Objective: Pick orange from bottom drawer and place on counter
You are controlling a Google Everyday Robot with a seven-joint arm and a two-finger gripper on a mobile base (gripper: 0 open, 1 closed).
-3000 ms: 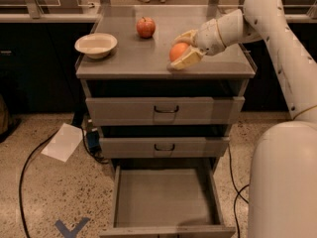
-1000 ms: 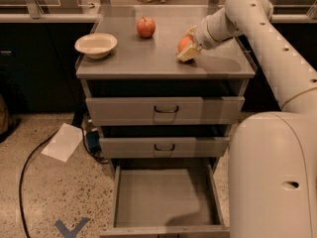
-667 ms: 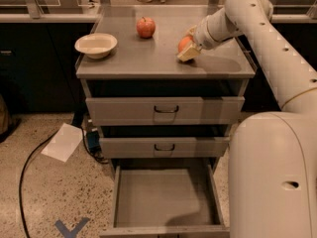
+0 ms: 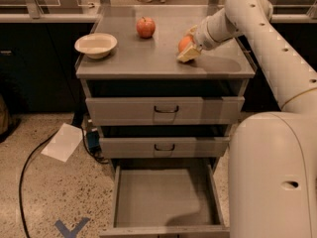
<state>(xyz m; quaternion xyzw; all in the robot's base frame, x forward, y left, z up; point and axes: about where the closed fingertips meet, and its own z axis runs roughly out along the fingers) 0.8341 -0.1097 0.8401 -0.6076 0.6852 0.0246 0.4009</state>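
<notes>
Up on the counter (image 4: 148, 58), toward its right side, the gripper (image 4: 187, 51) is low over the metal top with the orange (image 4: 184, 42) at its open fingers. The pale fingers (image 4: 186, 56) are spread wide at the fruit, one showing as a cream wedge under its front. Whether the orange already touches the counter cannot be told. The white arm (image 4: 257, 24) reaches in from beyond the counter's right edge and throws a shadow on the metal just right of the gripper. Near the counter's back edge, left of the orange and well apart from it, stands a red apple (image 4: 145, 27). At the counter's left side sits a shallow cream bowl (image 4: 96, 44). The stretch of counter between these and the gripper is bare metal. Below the counter, the top drawer (image 4: 165, 110) and the middle drawer (image 4: 165, 147) are shut, dark handles showing. The bottom drawer (image 4: 163, 197) is pulled out, its grey floor bare. Down to the left of the counter, a sheet of paper (image 4: 62, 142), a black cable (image 4: 29, 167) and a blue tape mark (image 4: 72, 228) lie on the speckled floor. The robot's white body (image 4: 275, 177) fills the space below and right of the counter.
</notes>
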